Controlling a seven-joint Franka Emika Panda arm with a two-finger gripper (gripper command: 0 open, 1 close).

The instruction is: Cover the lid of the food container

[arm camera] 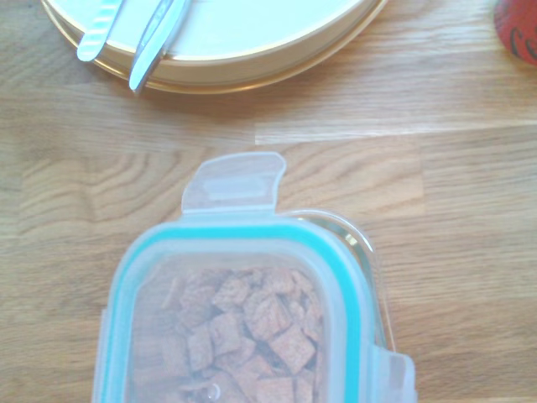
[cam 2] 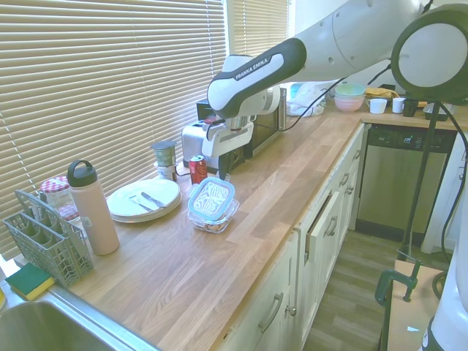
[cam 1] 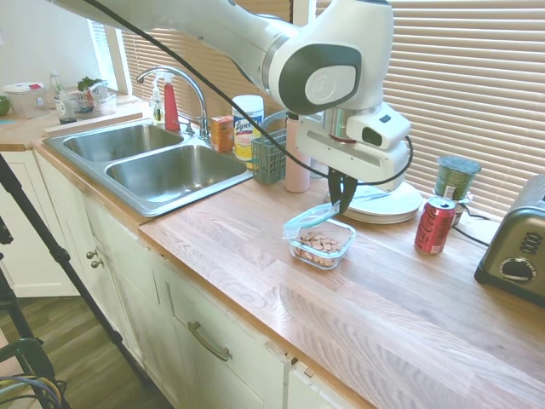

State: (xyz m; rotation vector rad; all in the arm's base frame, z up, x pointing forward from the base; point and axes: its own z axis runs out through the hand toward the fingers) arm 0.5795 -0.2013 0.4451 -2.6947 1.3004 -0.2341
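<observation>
A: Where's the lid [cam 1: 308, 218]?
B: Tilted on the container [cam 1: 323, 243], just under my gripper [cam 1: 341, 198]; gripper state, can't tell.
A: Nearby?
B: Plates [cam 1: 387, 203] behind, can [cam 1: 434, 225] beside, on tabletop [cam 1: 255, 234].

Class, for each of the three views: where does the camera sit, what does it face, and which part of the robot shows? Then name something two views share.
First exterior view: in front of the counter, facing across it to the sink and blinds; arm and hand above the food container.
Second exterior view: from the sink end; arm entering from the right.
Wrist view: looking down on the lid; no robot visible.
Shared: lid, red can, white plates.
</observation>
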